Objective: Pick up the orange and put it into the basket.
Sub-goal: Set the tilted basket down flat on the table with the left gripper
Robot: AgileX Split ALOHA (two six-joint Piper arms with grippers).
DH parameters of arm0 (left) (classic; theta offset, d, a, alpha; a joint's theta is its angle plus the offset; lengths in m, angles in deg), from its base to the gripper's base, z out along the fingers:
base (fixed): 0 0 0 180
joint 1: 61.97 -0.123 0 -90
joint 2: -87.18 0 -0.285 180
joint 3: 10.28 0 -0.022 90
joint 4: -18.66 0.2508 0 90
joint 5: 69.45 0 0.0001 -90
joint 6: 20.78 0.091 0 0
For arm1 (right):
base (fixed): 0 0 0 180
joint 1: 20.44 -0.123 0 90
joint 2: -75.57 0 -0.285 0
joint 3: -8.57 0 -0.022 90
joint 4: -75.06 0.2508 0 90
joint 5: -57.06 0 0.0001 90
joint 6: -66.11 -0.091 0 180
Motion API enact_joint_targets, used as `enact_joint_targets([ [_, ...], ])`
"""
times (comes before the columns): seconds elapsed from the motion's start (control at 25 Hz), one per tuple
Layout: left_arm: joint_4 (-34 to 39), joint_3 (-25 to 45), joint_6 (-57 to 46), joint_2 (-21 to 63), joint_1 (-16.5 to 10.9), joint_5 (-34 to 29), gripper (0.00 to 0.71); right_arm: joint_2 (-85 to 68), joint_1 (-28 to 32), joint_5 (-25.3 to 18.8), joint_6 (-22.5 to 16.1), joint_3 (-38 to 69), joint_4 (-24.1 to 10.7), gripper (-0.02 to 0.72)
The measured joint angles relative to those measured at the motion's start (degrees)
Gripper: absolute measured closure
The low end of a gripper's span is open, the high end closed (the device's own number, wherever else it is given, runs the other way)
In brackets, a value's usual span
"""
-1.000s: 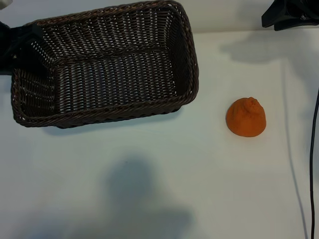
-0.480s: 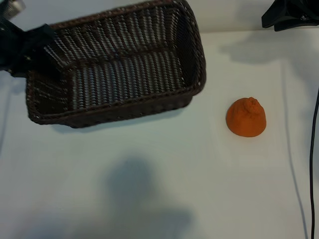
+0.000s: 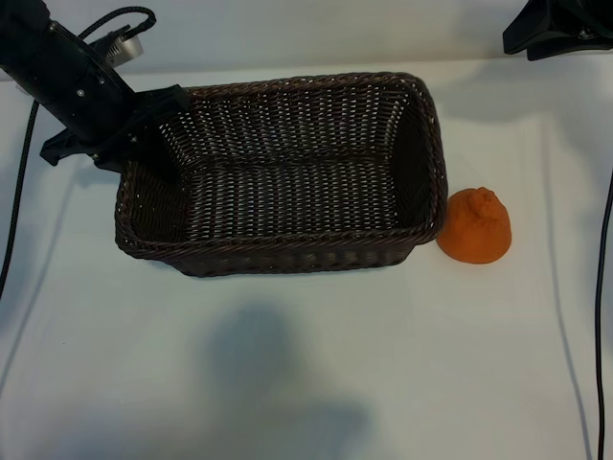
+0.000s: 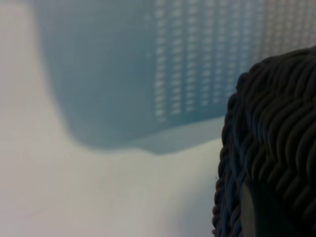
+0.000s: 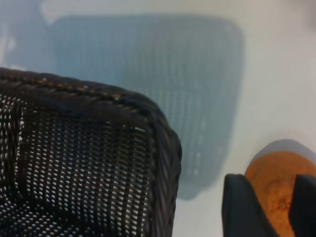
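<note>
Wicker, dark brown: the basket is held up mid-table above the white table, seen from above in the exterior view. Left gripper is at the basket's left end, clamped narrow on the rim and end wall there; its fingertips are lost against the dark weave, so the exact contact pt is hard to make out. Black left arm runs off the frame's top-left corner, w/ a cable trailing down the left edge.

Orange lies on the table just outside the basket's far end from those jaws, at the lower right corner, clear of the rim, with a gap between. Knobby bump on top faces up.

Right gripper is only a black shape cut off at the exterior view's top-right corner; jaw tips visible there. Right wrist view fills that in: two dark fingers stand partly apart, nothing between them, and the orange shows through the gap, below and beyond the tips, not touched. Basket corner is off to one side of those jaws.

Left wrist view is mostly blur: braided rim pressed close to the lens, the basket's shadow on the table beyond. No orange in that view.
</note>
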Motion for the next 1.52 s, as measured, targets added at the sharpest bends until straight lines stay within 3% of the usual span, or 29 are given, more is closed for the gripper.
enact_joint_targets([
  [0.72,0.44,-0.12,1.96,-5.08,0.19,5.28,0.559,0.00,0.00,-0.24,0.05,0.00,0.00,0.425],
  [1.12,0.18,-0.12,3.91,-5.16,2.82,10.25,0.559,0.00,0.00,-0.09,0.05,0.00,0.00,0.425],
  [1.52,0.16,-0.21,2.34,-7.88,3.81,10.87,0.559,0.00,0.00,-0.33,0.05,0.00,0.00,0.425],
])
